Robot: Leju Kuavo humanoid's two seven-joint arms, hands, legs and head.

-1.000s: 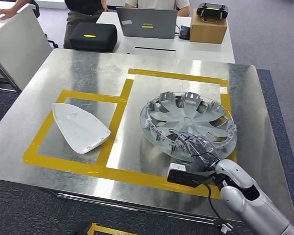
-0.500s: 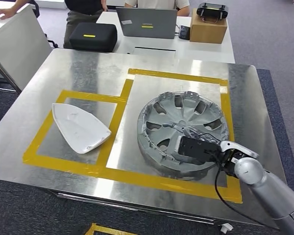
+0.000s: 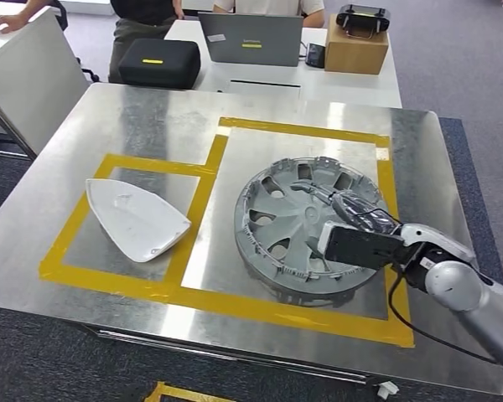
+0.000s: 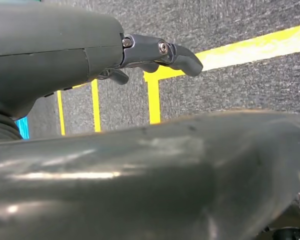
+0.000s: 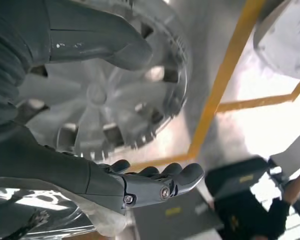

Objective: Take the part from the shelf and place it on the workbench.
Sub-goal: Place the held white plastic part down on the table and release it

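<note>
Wheel cover (image 3: 299, 224) flat on tabletop (image 3: 142, 117) inside yellow tape square. Right hand (image 3: 356, 219) above its right side, fingers (image 5: 167, 180) close together, holding nothing, cover beneath them.

Ahead of me stands a shiny metal table (image 3: 142, 117) marked out with yellow tape (image 3: 208, 180) in two joined rectangles. Overhead light glares off its brushed top in pale patches. Beyond it sits a white desk (image 3: 363, 84) carrying a grey laptop (image 3: 251, 38), a black zip case (image 3: 160, 63) with a yellow stripe, and a cardboard box (image 3: 356, 46) with a dark device on top. A person (image 3: 142, 17) stands behind that desk. A grey slanted panel (image 3: 30, 79) leans at my far left. The floor (image 3: 464, 50) is grey carpet, with yellow lines (image 4: 153, 100) taped on it below me.
</note>
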